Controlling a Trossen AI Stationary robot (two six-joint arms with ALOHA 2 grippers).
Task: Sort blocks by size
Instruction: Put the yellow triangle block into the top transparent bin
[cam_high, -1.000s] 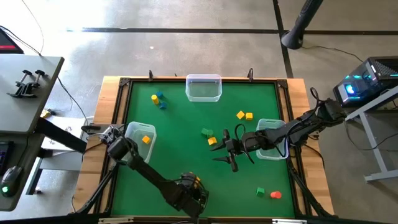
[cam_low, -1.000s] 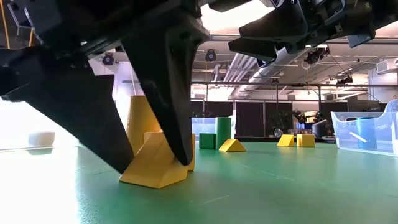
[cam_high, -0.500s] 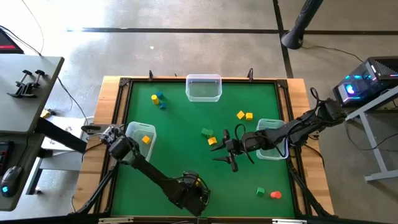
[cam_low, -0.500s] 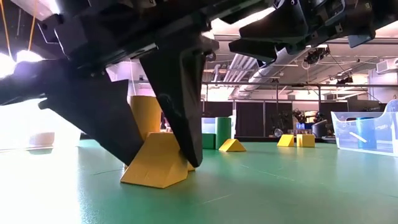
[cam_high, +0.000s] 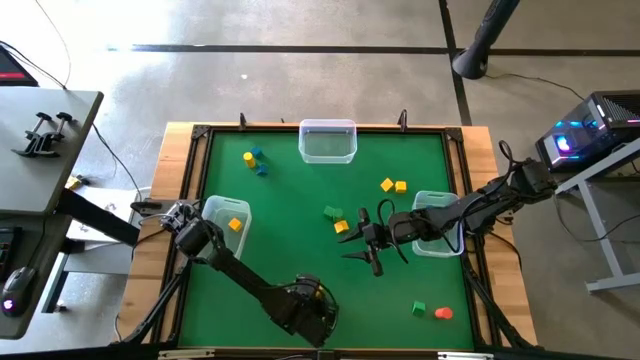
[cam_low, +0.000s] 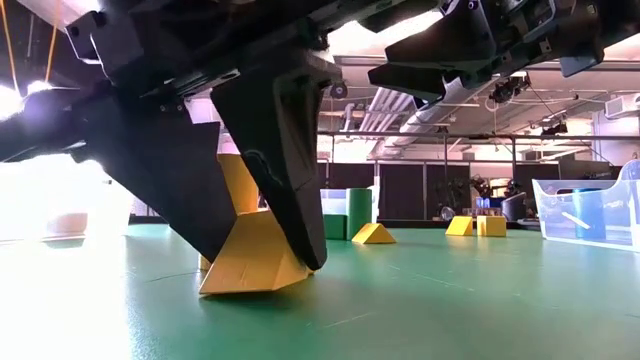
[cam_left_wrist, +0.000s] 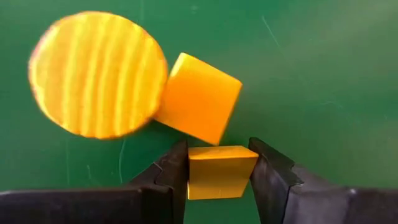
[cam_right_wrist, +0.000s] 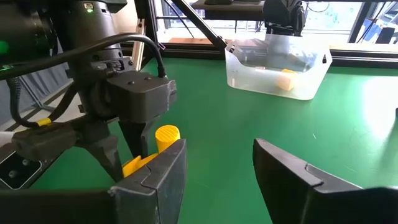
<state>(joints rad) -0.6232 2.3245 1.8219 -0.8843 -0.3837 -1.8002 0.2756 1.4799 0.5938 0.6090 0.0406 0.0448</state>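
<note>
High view: left bin (cam_high: 209, 209) holds yellow block (cam_high: 235, 224) (one visible).

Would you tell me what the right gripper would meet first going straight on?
Probably bare mat; the right gripper is open, the left gripper, gripping a block, sits to one side, the bin farther on. Depth is unclear.

The left gripper (cam_left_wrist: 217, 174) has tightened its jaws around the yellow wedge block (cam_low: 255, 258), nudging it slightly sideways.
</note>
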